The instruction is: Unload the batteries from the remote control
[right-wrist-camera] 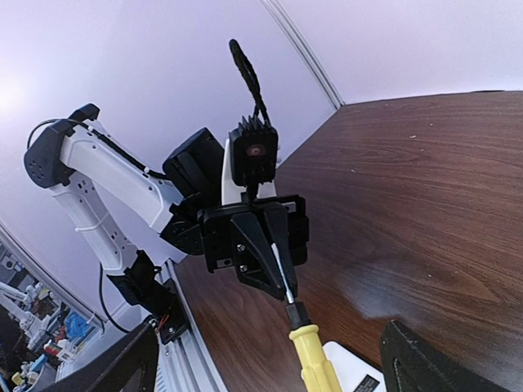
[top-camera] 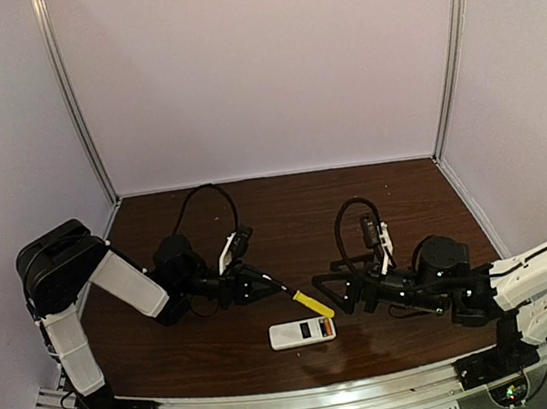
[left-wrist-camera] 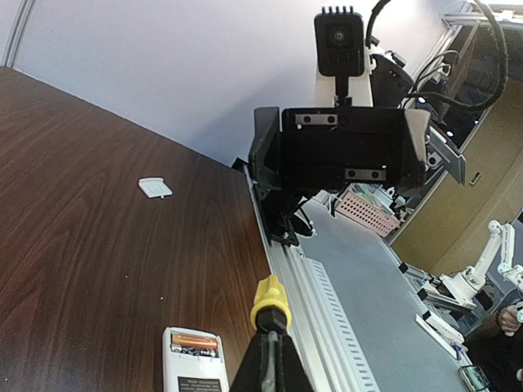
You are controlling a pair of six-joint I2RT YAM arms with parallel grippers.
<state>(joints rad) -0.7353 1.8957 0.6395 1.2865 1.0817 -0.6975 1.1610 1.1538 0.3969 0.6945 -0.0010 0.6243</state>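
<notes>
Left gripper (top-camera: 272, 287) clamped the screwdriver (top-camera: 312, 304) by its shaft, right gripper (top-camera: 334, 295) gaped open — a slip could drop it onto the remote control (top-camera: 303, 333).

I see a dark wood-grain table (top-camera: 283, 203), pale lilac walls (top-camera: 255, 66) closing its far side and both flanks, silver metal posts (top-camera: 73, 100) rising at its far corners, and a ribbed metal rail (top-camera: 280, 407) along its near edge.

Wooden table (top-camera: 404, 197) bears remote control (top-camera: 303, 333) and white cover (left-wrist-camera: 155, 188).
</notes>
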